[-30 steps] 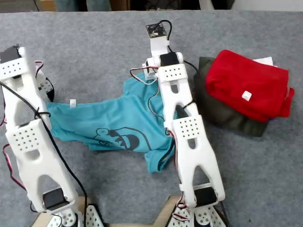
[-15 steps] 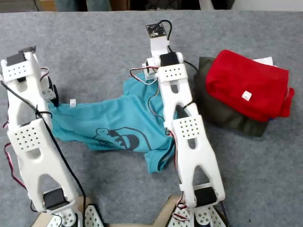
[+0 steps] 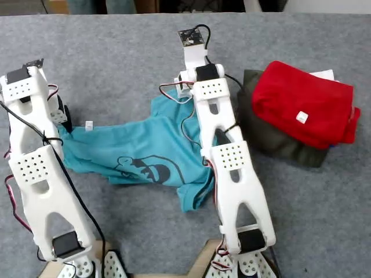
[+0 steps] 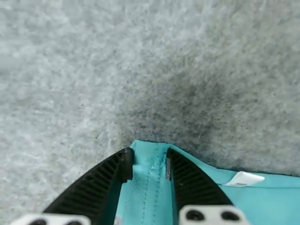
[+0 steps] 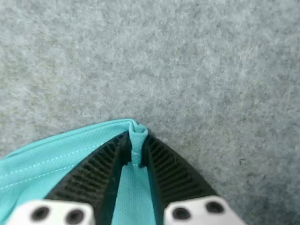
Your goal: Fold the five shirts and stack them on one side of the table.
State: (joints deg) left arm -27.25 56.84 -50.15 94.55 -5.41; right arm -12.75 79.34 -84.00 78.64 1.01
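Left pincer (image 4: 147, 158) is part open around the teal shirt's left end, right pincer (image 5: 136, 141) clenching its far edge, cloth running between

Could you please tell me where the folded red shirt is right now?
In the high view, the red shirt tops the olive shirt at the right of the table.

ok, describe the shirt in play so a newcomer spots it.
On the grey table, look between the left arm and right arm, left of the folded stack. The teal shirt lies spread out there, the right arm's jaws shut on an edge, the left arm's part open around another. It alone is unfolded, teal with a dark print; the stack's are red and olive.
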